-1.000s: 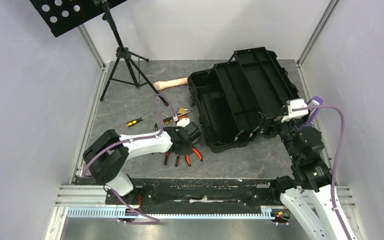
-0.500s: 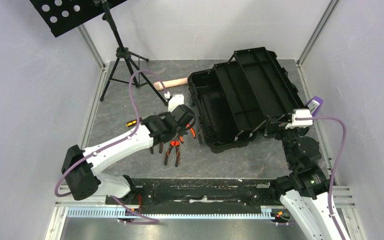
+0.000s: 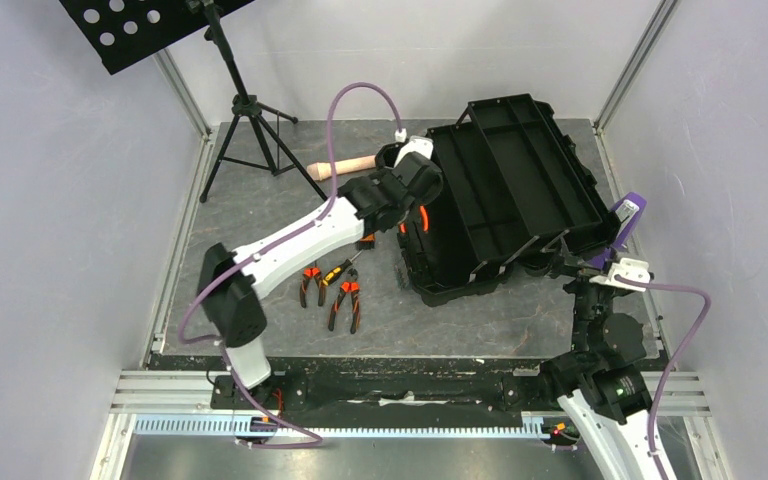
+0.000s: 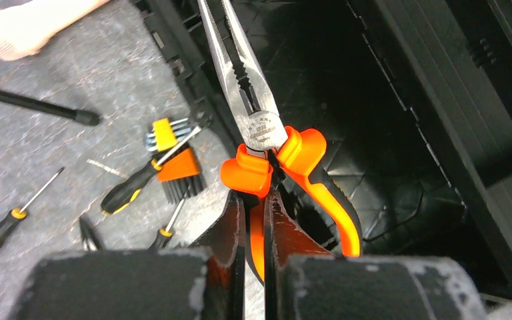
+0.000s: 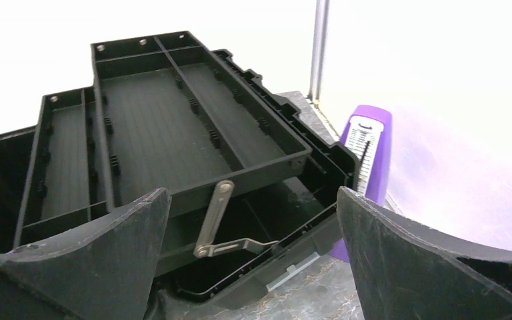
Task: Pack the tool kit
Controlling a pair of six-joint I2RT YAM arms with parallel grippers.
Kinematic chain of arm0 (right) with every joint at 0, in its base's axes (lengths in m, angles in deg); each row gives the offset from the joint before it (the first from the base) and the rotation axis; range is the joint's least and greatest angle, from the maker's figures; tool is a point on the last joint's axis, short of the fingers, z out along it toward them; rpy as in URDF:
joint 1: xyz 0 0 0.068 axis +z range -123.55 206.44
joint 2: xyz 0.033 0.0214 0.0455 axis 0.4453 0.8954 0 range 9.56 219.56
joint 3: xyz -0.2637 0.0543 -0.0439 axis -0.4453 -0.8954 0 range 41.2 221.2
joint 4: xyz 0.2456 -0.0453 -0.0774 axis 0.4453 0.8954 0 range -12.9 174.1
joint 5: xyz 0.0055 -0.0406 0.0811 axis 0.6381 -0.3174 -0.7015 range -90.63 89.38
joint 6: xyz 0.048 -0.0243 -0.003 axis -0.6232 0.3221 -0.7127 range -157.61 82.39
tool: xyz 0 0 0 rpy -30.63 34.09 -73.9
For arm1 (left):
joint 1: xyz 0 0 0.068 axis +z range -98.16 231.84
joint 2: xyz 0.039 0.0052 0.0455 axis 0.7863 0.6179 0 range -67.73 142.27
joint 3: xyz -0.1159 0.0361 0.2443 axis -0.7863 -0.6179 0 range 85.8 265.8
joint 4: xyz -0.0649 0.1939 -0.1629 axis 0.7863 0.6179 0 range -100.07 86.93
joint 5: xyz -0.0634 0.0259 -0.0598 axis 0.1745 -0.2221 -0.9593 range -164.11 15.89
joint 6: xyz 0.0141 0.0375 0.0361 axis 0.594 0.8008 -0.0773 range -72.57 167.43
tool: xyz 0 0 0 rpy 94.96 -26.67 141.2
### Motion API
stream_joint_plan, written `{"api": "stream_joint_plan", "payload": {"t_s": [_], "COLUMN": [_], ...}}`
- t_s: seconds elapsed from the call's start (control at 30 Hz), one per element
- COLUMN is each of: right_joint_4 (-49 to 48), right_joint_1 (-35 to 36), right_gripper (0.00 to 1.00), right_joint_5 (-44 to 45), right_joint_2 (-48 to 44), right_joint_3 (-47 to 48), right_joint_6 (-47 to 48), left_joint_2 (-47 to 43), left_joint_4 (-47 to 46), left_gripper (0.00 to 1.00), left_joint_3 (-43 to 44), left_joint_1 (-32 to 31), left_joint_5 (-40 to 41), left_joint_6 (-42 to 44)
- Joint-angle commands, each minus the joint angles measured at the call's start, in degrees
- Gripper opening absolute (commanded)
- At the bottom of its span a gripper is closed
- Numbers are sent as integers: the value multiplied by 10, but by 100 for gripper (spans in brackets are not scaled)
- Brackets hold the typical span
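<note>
Pliers (image 4: 257,113) with orange grips are pinched in the left gripper (image 4: 257,208) above the open black toolbox (image 3: 520,170); the right gripper (image 5: 251,200) is spread wide near its corner.

Toolbox (image 3: 520,170) rear-right on table (image 3: 250,210) w/ pliers (image 3: 345,300) & screwdrivers (image 4: 128,191) to its left, purple object right.

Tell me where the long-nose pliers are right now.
The long-nose pliers are clamped in the left hand, held over the left edge of the open toolbox, at the centre of the left wrist view.
</note>
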Motion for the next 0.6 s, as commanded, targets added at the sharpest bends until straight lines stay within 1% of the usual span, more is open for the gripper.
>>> {"api": "stream_joint_plan", "payload": {"t_s": [0.0,0.17,0.27,0.47,0.57], "right_joint_4": [-51,-53,-53,-53,-53], "right_joint_1": [4,4,4,4,4], "right_gripper": [98,98,98,98,98], "right_joint_5": [51,66,63,76,83], "right_joint_2": [-51,-65,-64,-67,-70], "right_joint_3": [-31,-39,-41,-45,-46], "right_joint_6": [-6,-10,-13,-15,-15], "left_joint_2": [70,166,206,270,295], "left_joint_4": [-2,45,47,47,26], "left_gripper": [2,2,2,2,2], "left_joint_3": [90,188,213,275,299], "left_joint_1": [25,45,55,67,67], "left_joint_5": [-46,-62,-71,-118,-151], "left_joint_6": [38,41,37,20,8]}}
